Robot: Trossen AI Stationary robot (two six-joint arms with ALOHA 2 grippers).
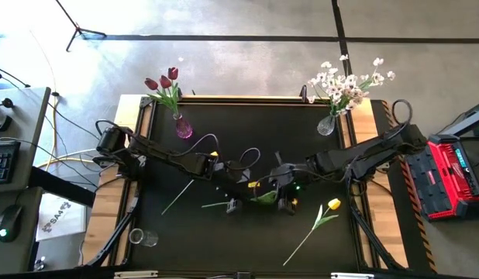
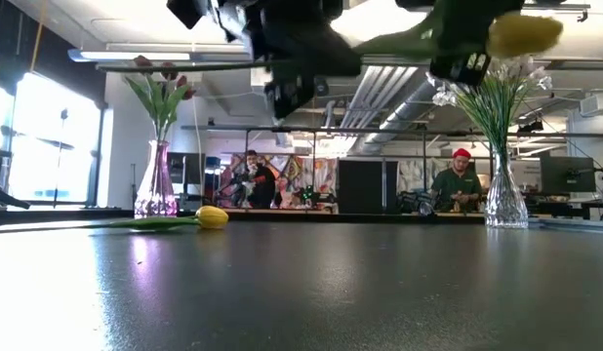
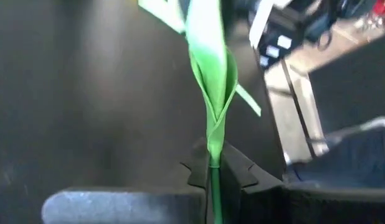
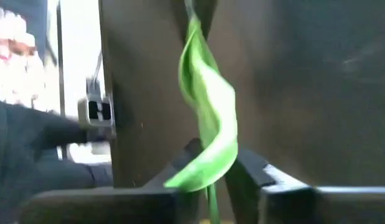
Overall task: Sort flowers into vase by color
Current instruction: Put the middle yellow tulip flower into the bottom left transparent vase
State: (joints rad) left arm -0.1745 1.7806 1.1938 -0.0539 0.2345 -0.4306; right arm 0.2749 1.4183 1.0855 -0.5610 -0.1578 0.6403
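My left gripper (image 1: 232, 205) (image 3: 212, 163) is shut on the green stem of a yellow tulip held high over the table's middle. The tulip lies level. In the low view its yellow head (image 2: 521, 34) points right and its stem (image 2: 184, 66) runs left. My right gripper (image 1: 284, 203) (image 4: 214, 165) is open just to the right, its fingers on either side of the tulip's leaf (image 4: 208, 124) and stem. A second yellow tulip (image 1: 331, 206) lies flat on the table to the right. Another (image 2: 212, 216) lies farther left. My left gripper pinches the tulip's stem (image 3: 212, 177) between its two fingers, just behind the leaf's base (image 3: 214, 124), with the fingers across the stem. The tulip is lifted clear of the table and lies about level, with its free stem end (image 1: 210, 205) sticking out to the left.
Dark red tulips stand in a pink vase (image 1: 181, 128) at the far left. White blossoms stand in a clear vase (image 1: 327, 124) at the far right. A small clear glass (image 1: 143, 236) sits near the left near corner. A red case (image 1: 455, 174) is beyond the right edge. People show in the room behind.
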